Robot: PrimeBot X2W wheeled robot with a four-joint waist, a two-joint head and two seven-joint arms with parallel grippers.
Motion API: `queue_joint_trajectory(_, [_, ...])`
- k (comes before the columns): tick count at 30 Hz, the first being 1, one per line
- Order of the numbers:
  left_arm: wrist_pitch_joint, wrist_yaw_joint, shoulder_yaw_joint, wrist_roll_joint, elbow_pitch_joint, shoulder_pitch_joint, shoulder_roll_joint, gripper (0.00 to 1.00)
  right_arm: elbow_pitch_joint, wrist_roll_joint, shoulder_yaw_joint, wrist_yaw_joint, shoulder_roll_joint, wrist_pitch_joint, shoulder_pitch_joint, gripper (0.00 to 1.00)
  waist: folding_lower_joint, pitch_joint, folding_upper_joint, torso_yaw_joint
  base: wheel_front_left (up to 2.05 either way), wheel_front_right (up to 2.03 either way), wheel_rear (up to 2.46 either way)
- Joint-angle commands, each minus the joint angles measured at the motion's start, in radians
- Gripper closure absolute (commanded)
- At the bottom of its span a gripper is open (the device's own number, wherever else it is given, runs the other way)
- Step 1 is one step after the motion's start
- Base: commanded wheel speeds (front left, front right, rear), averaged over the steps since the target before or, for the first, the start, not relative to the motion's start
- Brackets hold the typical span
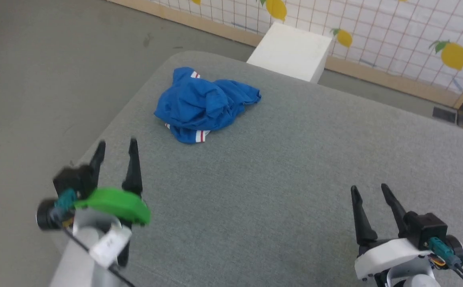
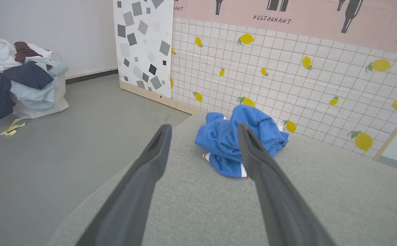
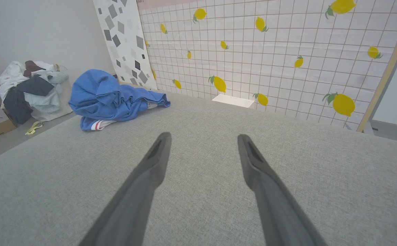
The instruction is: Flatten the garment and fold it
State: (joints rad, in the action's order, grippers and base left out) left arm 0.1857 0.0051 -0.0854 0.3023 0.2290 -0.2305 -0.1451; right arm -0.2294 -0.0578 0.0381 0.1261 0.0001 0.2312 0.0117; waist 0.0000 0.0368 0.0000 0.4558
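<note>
Both jaws gape empty; left gripper [image 1: 116, 148] and right gripper [image 1: 370, 192] sit low in frame, garment [image 1: 204, 104] crumpled upper centre, nothing flattened yet.

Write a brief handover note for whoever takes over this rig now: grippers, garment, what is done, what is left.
Left gripper: open, empty, near the left edge of the table, short of the garment.
Right gripper: open, empty, over bare table at near right.
Garment: crumpled heap on the far left part of the table, untouched.
Done: nothing. Left: spread it flat, then fold.
</note>
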Motion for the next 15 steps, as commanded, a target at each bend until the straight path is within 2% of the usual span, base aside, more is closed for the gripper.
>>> queue_joint_trajectory(1, [-0.014, -0.013, 0.003, 0.015, 0.012, -0.053, -0.014, 0.00, 0.013, 0.013, 0.002, 0.005, 0.000, -0.006, 0.021, 0.00, 0.0000, 0.036, 0.0000, -0.023, 0.00, 0.00, 0.00])
queue_joint_trajectory(8, [-0.118, -0.050, 0.034, 0.089, 0.084, -0.256, -0.040, 0.00, 0.065, 0.052, 0.017, 0.005, 0.000, -0.037, 0.047, 0.00, 0.0000, 0.138, 0.0000, -0.074, 0.00, 0.00, 0.00])
queue_joint_trajectory(15, [-0.293, -0.082, 0.069, 0.193, 0.210, -0.467, -0.081, 0.00, 0.135, 0.098, 0.037, 0.005, 0.000, -0.073, 0.079, 0.00, 0.0000, 0.272, 0.0000, -0.139, 0.00, 0.00, 0.00])
